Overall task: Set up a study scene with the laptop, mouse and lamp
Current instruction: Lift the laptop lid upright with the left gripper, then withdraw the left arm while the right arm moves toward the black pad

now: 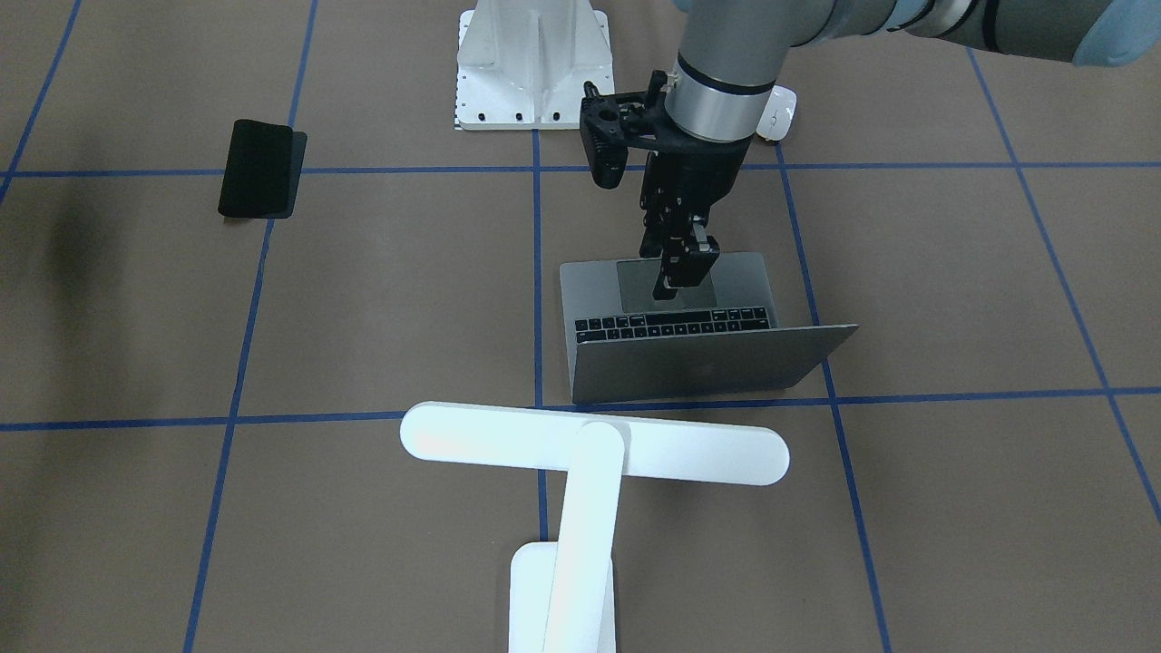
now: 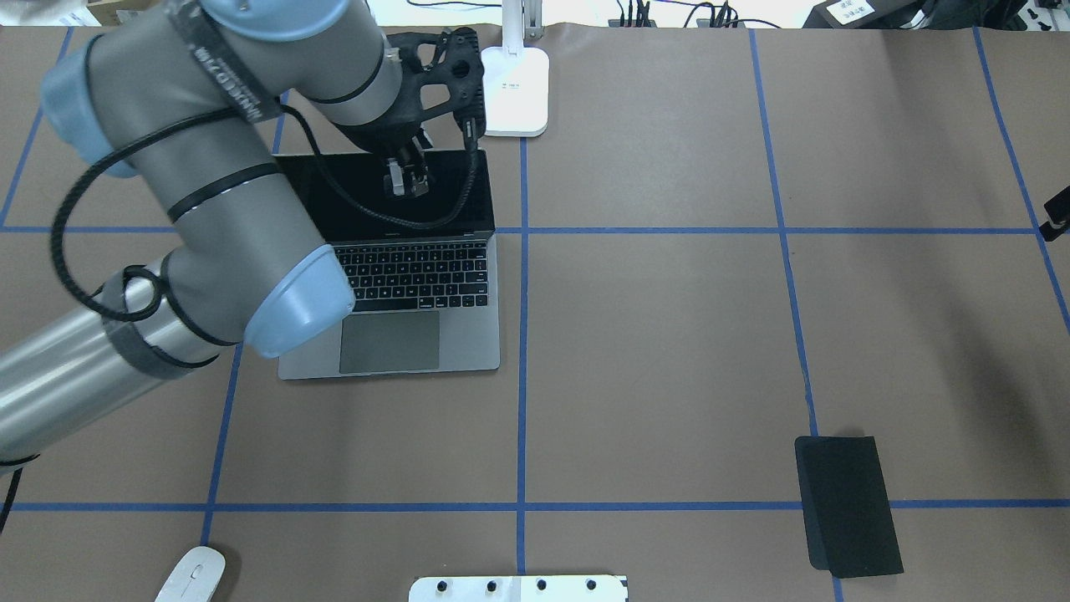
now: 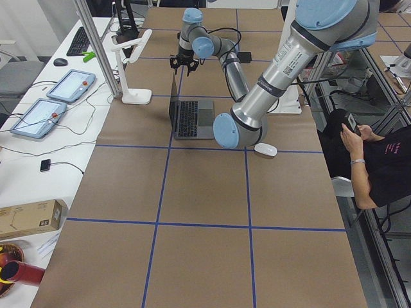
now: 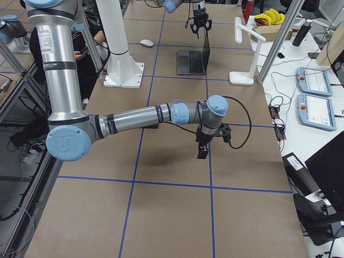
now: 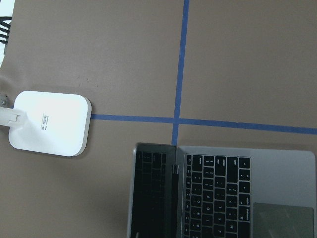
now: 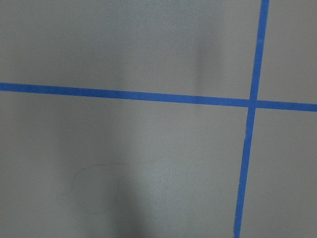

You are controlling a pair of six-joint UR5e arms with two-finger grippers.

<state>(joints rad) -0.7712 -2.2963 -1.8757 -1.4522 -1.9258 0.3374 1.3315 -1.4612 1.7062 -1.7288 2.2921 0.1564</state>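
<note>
Laptop: slim grey metal laptop (image 2: 418, 280), open, black keys, dark screen standing up.
Mouse: small shiny white oval mouse (image 2: 191, 575), lying well apart from the laptop.
Lamp: white T-shaped lamp (image 1: 689, 453), standing just behind the laptop's screen.

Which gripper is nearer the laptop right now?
Left. The left gripper hangs directly above the laptop, by its raised screen; the right gripper is far off, over bare table.

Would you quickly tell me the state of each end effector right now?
Left end effector: open, empty, above the laptop.
Right end effector: open, empty, above bare table.
</note>
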